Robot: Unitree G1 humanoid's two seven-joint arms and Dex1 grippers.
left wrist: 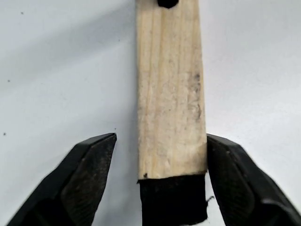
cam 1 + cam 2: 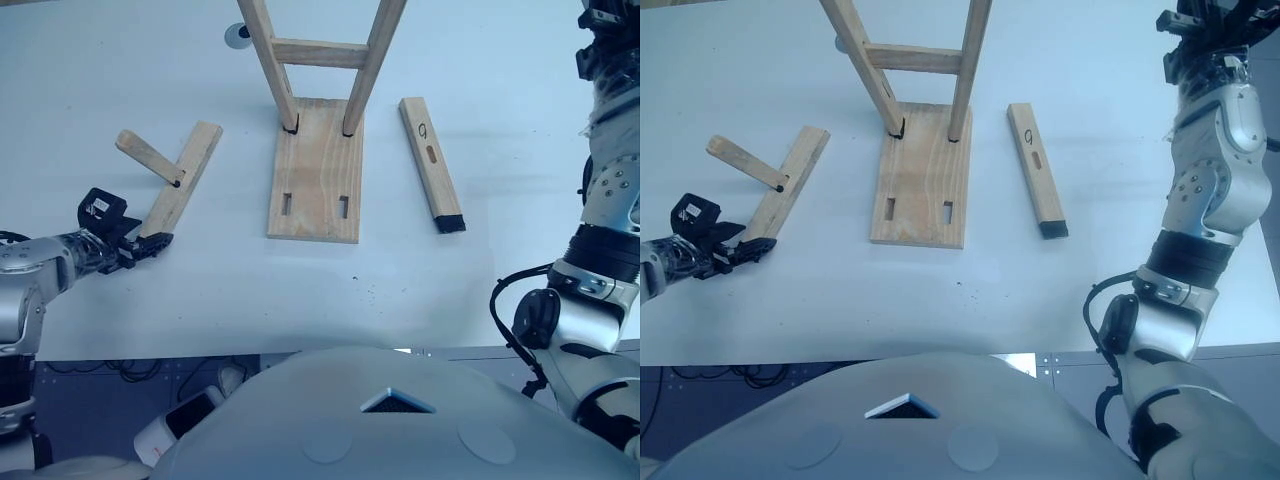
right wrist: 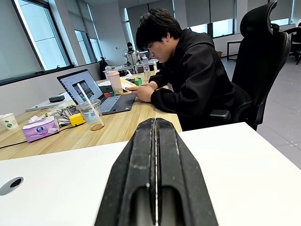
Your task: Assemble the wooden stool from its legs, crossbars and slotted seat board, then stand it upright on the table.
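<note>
The slotted seat board (image 2: 315, 190) lies flat in the middle of the table. Two legs joined by a crossbar (image 2: 320, 52) stand in its far slots, and the two near slots are bare. To its left lies a third leg (image 2: 188, 170) with a short crossbar (image 2: 146, 156) stuck into its side. My left gripper (image 1: 161, 137) is open, one finger on each side of that leg's black-capped near end (image 1: 173, 200). A fourth, loose leg (image 2: 432, 165) lies to the right of the board. My right gripper (image 3: 155, 127) is shut on nothing, held high at the far right (image 2: 1200, 25).
The white table (image 2: 120, 90) has a round grey cable port (image 2: 238, 37) at the back, behind the standing legs. Bare tabletop stretches between the board and the front edge (image 2: 150, 355).
</note>
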